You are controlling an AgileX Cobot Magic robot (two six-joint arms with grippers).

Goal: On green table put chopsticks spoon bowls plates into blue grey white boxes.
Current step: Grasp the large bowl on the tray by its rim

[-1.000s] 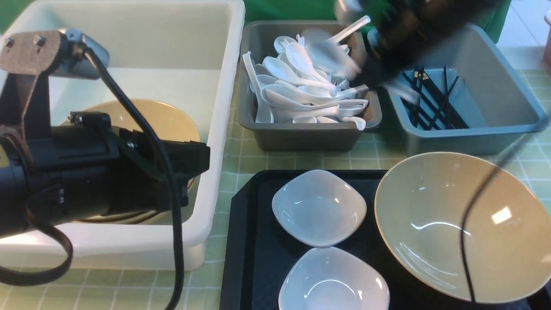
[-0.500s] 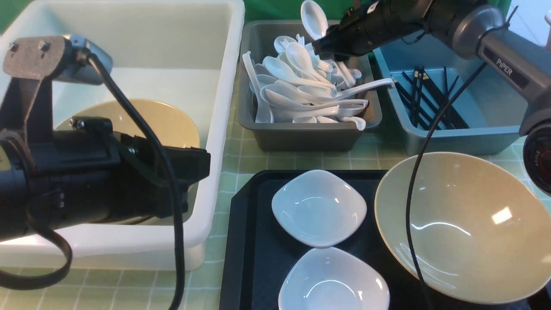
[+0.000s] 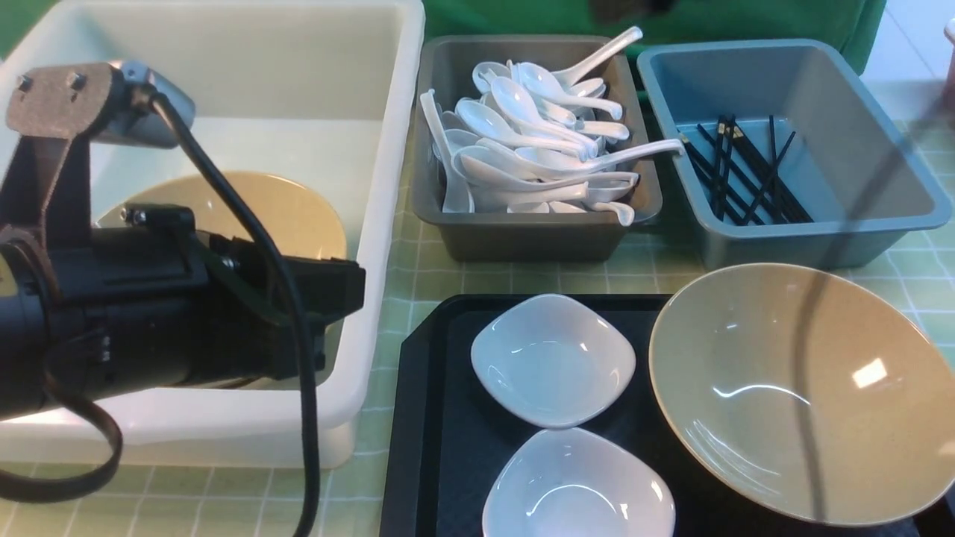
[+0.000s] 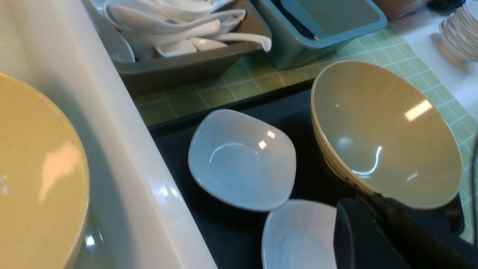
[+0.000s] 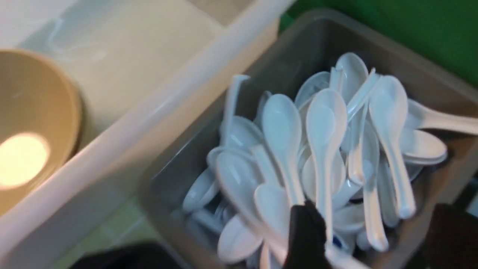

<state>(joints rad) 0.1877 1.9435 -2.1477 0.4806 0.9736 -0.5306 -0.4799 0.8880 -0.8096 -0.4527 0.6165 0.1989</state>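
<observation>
Hovering above the grey box [image 3: 522,239], the right tool [image 5: 377,239] is seen with its jaws spread wide and nothing held between them. The spoons [image 3: 522,160] are heaped in that box at the middle of the table's [image 3: 448,276] far edge. The chopsticks [image 3: 746,171] are laid in the blue box [image 3: 783,242] toward the far right corner. Stacked bowls are kept in the white box [image 3: 380,224] on the left side, and the left tool [image 4: 368,235] is closed by that box, with nothing seen in it. Two plates [image 3: 552,358] and stacked bowls [image 3: 791,388] are set on the black tray [image 3: 425,418] at the near edge.
</observation>
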